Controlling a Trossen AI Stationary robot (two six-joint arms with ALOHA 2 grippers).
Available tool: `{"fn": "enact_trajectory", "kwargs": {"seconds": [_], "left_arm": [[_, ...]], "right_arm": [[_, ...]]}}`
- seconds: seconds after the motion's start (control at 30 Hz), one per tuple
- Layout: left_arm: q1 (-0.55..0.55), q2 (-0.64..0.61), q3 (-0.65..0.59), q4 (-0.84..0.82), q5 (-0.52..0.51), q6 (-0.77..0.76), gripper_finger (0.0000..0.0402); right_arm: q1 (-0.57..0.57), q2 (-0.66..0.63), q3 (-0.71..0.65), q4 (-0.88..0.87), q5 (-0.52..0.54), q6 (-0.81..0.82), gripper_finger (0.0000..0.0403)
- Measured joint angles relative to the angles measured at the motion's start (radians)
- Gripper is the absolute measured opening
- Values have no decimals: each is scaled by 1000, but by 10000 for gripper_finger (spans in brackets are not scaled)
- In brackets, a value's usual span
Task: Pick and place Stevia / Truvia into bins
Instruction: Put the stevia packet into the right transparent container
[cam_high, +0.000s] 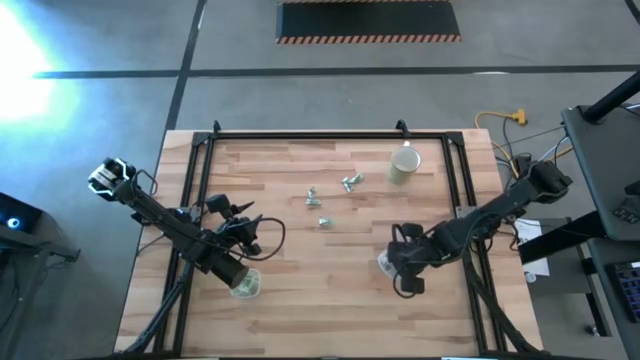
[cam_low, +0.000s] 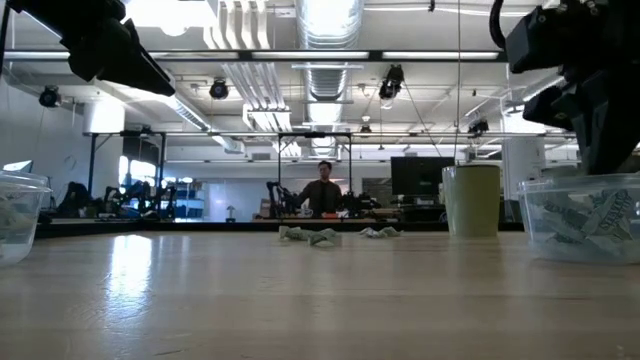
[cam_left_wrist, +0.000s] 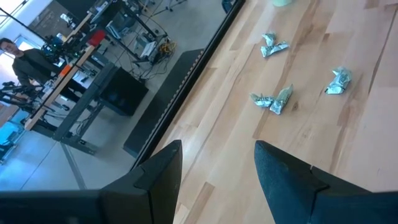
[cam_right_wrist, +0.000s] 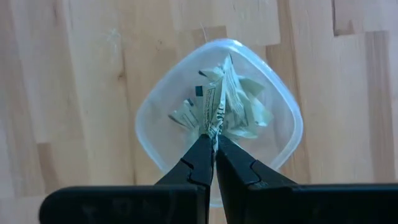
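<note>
- Right gripper (cam_right_wrist: 214, 144) sits directly above the right bin (cam_right_wrist: 283, 118), lower right of centre in the high view. Jaws pinched shut on one Stevia sachet (cam_right_wrist: 214, 112); it hangs from the tips over the pile already in the tub.
- Held sachet's long axis runs straight on from the fingertips, down into the tub. My read: the coming move is just a release, no travel needed.
- Left gripper (cam_left_wrist: 217, 162) is partly open, holding nothing and touching nothing. It sits by the left bin (cam_high: 246, 285), lower left in the high view; that bin has sachets in it too.
- Loose sachets (cam_high: 322, 198) lie in a small scatter at the centre of the table (cam_high: 300, 320), right of the left gripper and up-left of the right one in the high view; in the left wrist view they lie ahead of the open fingers.
- Both arms look about equally near the scatter; left is free, so I'd send it next.
- Beige cup (cam_high: 404, 166) stands upper right, well apart from both bins.
</note>
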Motion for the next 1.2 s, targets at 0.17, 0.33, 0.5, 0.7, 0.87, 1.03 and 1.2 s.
{"fn": "enact_trajectory", "kwargs": {"seconds": [0.17, 0.33, 0.5, 0.7, 0.87, 1.03, 1.2], "left_arm": [[1, 0, 0, 3, 0, 0, 184], [1, 0, 0, 7, -3, 0, 184], [1, 0, 0, 8, -6, 1, 184], [1, 0, 0, 10, -6, 1, 184], [1, 0, 0, 14, -6, 1, 184], [1, 0, 0, 15, -7, 1, 184], [1, 0, 0, 15, -7, 1, 184]], "right_arm": [[0, 0, -42, 45, -1, 8, 9], [0, 0, -67, 101, -1, 4, 9], [-1, 9, -83, 140, -2, -1, 9], [-1, 45, -87, 141, -2, -4, 9], [-1, 48, -87, 143, -4, -2, 9], [-1, 39, -87, 144, -4, -2, 18], [-1, 22, -79, 142, 7, -4, 59]]}}
